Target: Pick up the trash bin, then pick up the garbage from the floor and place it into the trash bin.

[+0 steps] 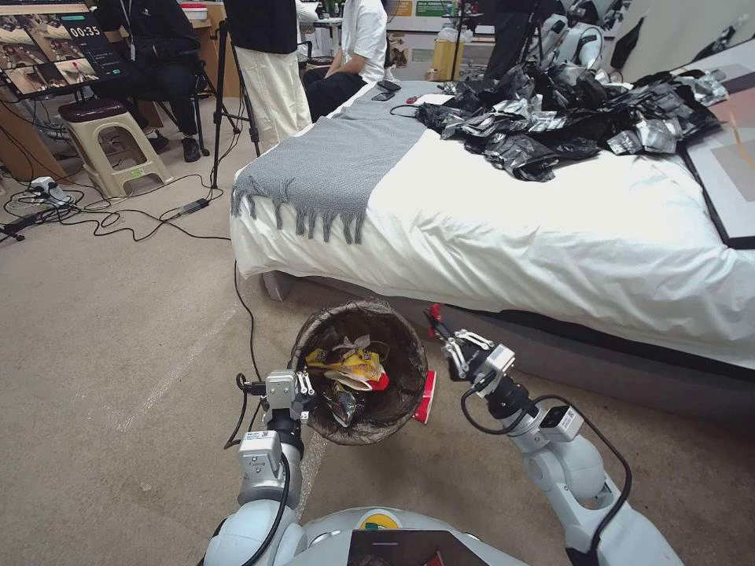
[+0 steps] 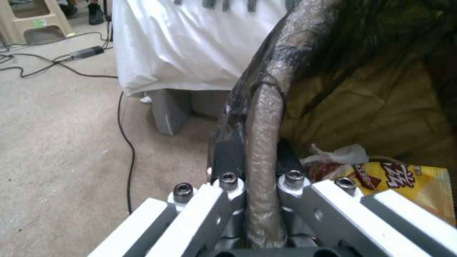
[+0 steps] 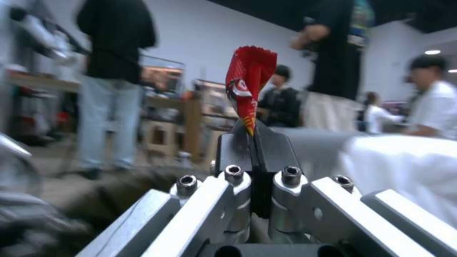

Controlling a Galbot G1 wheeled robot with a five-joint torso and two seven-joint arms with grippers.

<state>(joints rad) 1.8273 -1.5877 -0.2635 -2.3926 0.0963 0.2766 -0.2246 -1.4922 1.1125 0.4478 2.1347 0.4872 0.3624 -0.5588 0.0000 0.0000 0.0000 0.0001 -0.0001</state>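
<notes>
From my head camera the bed takes up most of the scene, its far end cut off by the frame, with a grey fringed throw across it and a heap of black and silver sheeting at the back whose individual pieces I cannot separate. In front of it I have the trash bin held up off the carpet, tilted so I look into its mouth; its white wall is almost wholly hidden by the dark liner. My left gripper is clamped tight on the left rim, and the left wrist camera confirms it: the bag-wrapped rim runs between the two closed fingers. Inside I make out a yellow snack packet and a white tissue wad, the rest too tangled to name. My right gripper sits just beside the bin's right rim, pinched fully closed on a red wrapper. The head view shows merely a red fleck there, while the blurred right wrist view shows it standing up from the fingertips. Another red-and-white piece hangs against the bin's outside.
</notes>
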